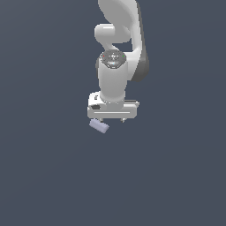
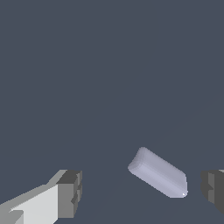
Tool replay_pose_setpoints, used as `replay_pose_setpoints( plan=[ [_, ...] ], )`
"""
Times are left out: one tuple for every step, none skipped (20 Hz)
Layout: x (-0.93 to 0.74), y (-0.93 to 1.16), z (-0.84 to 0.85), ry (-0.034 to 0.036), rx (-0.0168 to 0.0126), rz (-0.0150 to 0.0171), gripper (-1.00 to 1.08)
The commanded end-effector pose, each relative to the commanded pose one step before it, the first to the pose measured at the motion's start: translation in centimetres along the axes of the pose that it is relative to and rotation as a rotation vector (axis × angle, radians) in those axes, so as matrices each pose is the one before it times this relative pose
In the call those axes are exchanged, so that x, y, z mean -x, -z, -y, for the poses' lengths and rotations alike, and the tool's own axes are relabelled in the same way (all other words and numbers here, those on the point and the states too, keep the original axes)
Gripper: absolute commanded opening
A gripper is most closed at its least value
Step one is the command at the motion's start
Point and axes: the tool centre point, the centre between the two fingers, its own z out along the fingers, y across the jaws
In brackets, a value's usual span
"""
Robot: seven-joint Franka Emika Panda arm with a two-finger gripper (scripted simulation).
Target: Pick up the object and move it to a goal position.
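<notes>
Block [image 2: 158,172] lies btwn fingers [image 2: 70,194] of wide-spread gripper [image 2: 142,192], nearer one, untouched

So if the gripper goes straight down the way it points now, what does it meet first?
Most likely the block. In the wrist view it lies between the open gripper fingers, nearer one of them and angled. Depth is unclear, so a fingertip may touch the surface first.

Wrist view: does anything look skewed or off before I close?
The block lies at a slant between the open gripper's fingers, nearer one pad than the other. No damage shows; nothing else stands out.
</notes>
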Motion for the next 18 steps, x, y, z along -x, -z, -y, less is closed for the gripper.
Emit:
replay_pose_setpoints(
  plan=[
    [0.000, 0.000, -0.001, 0.00000, 0.00000, 0.00000, 1.00],
    [-0.013, 0.031, -0.054, -0.00101, 0.00018, -0.00062, 1.00],
    [-0.039, 0.083, -0.154, -0.00288, 0.00047, -0.00171, 1.00],
    [-0.064, 0.139, -0.257, -0.00481, 0.00078, -0.00286, 1.00],
    [-0.089, 0.195, -0.359, -0.00673, 0.00111, -0.00399, 1.00],
    [-0.114, 0.250, -0.461, -0.00865, 0.00143, -0.00511, 1.00],
    [-0.138, 0.301, -0.555, -0.01046, 0.00175, -0.00614, 1.00],
    [-0.130, 0.280, -0.516, -0.00979, 0.00165, -0.00570, 1.00],
    [-0.106, 0.223, -0.410, -0.00785, 0.00133, -0.00452, 1.00],
    [-0.079, 0.167, -0.306, -0.00594, 0.00100, -0.00338, 1.00],
    [-0.053, 0.108, -0.196, -0.00392, 0.00065, -0.00218, 1.00],
    [-0.026, 0.051, -0.090, -0.00191, 0.00030, -0.00101, 1.00],
    [0.007, 0.004, 0.005, 0.00000, 0.00000, 0.00000, 1.00],
    [0.028, -0.072, 0.118, 0.00246, -0.00041, 0.00137, 1.00],
    [0.022, -0.047, 0.061, 0.00215, -0.00021, 0.00076, 1.00],
    [0.015, -0.029, -0.018, 0.00218, 0.00002, 0.00008, 1.00],
    [0.018, -0.038, -0.043, 0.00316, 0.00009, -0.00003, 1.00],
    [0.026, -0.055, -0.050, 0.00437, 0.00009, 0.00004, 1.00]
  ],
)
